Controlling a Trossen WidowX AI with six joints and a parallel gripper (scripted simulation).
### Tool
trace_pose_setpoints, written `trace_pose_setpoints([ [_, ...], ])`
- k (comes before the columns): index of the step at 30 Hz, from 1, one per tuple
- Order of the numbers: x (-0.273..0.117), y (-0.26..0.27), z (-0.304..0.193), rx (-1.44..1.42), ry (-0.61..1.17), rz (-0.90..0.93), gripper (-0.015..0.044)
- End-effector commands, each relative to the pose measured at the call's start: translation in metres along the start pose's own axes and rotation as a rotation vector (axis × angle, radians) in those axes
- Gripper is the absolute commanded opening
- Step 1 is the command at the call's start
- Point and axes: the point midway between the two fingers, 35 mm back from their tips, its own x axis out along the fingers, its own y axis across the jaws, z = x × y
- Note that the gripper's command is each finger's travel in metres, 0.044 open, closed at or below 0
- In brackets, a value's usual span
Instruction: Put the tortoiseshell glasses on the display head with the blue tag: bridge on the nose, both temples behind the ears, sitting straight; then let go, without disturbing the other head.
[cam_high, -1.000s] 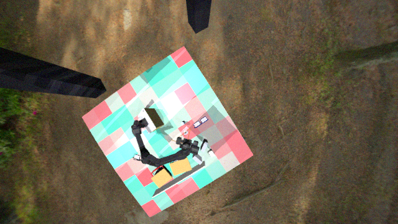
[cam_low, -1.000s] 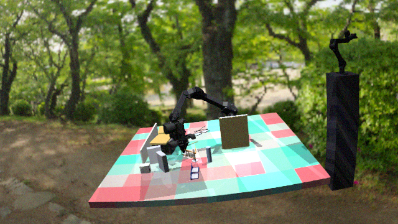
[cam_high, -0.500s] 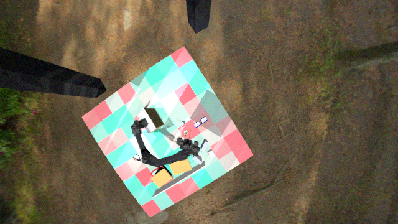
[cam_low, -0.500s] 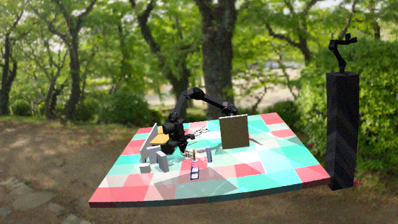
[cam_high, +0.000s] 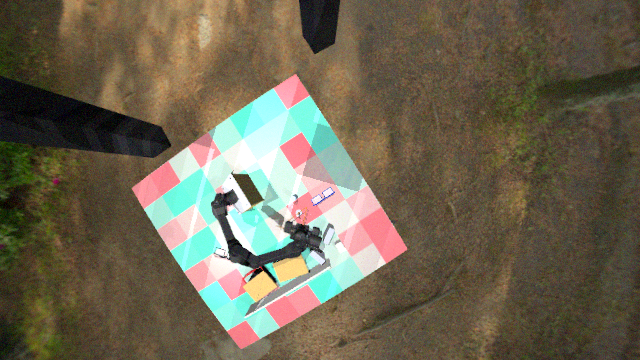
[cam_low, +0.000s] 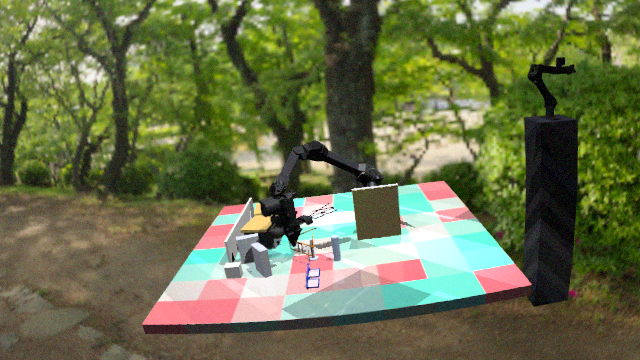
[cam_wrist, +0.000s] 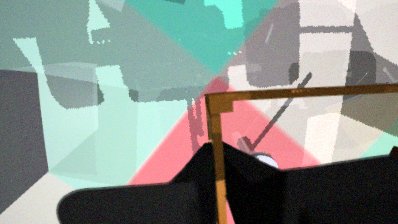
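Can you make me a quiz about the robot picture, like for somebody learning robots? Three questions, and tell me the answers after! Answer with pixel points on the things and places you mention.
1. What is the gripper (cam_high: 295, 225) (cam_low: 296, 243) (cam_wrist: 213, 149) shut on?
A) a tan panel
B) the brown glasses (cam_high: 305, 216) (cam_low: 306, 245) (cam_wrist: 216, 130)
C) a gray block

2. True or false: the blue glasses (cam_high: 323, 196) (cam_low: 313, 273) lie on the checkered table (cam_high: 295, 90) (cam_low: 450, 280).

3. Fill in the number: seen from the top, ___ tan panels (cam_high: 291, 269) (cam_low: 257, 224) are near the long gray board (cam_high: 287, 290) (cam_low: 240, 227).

Key: 1. B; 2. true; 3. two
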Motion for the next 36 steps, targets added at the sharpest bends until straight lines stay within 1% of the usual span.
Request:
trace_pose_setpoints([
  [1,-0.003,0.005,0.004,0.004,-0.005,0.012,0.0000],
  [36,-0.003,0.015,0.014,0.005,-0.006,0.012,0.0000],
])
